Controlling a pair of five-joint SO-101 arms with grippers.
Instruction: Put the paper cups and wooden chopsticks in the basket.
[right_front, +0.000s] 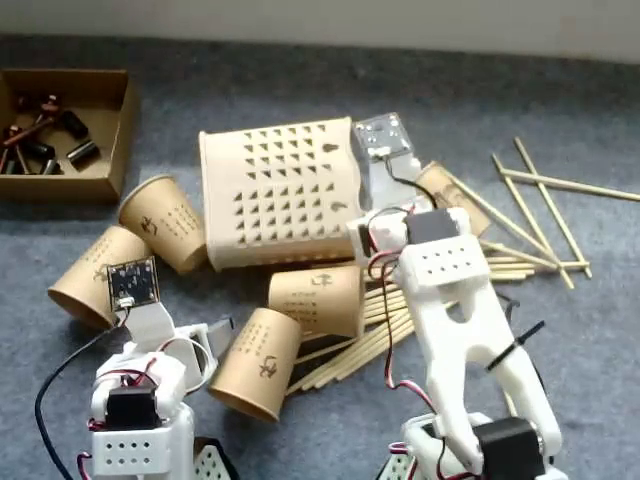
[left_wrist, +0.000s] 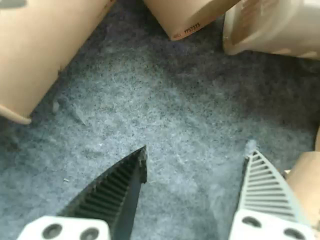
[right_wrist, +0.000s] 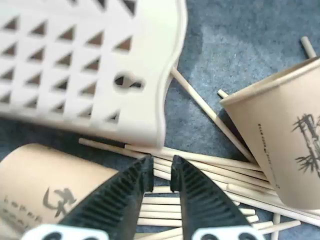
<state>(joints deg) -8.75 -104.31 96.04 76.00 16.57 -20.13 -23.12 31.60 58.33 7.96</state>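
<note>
Your left claw (left_wrist: 196, 152) is released, its jaws spread wide over bare grey bench (left_wrist: 175, 100) and grasping nothing, with paper cups (left_wrist: 40, 50) lying along the top of that frame and another at its lower right edge. Your right claw (right_wrist: 161, 162) is all but clenched, a thin gap between the jaws and nothing in it. It hangs just above the chopstick pile (right_wrist: 200, 165), between a cup on its side (right_wrist: 45, 190) at lower left and another (right_wrist: 280, 145) at right. The basket (right_wrist: 75, 60) fills the upper left, just beside the pile. By my reading the task has hardly begun: in the high view the basket (right_front: 275, 190) lies at centre with a perforated wall up, and I count five cups (right_front: 255, 362) around it on the bench, none inside. That view also gives you the loose chopsticks (right_front: 540, 200) fanned out at right and a cardboard box (right_front: 110, 130) at upper left. The wrist views give you the jaw gaps.
</note>
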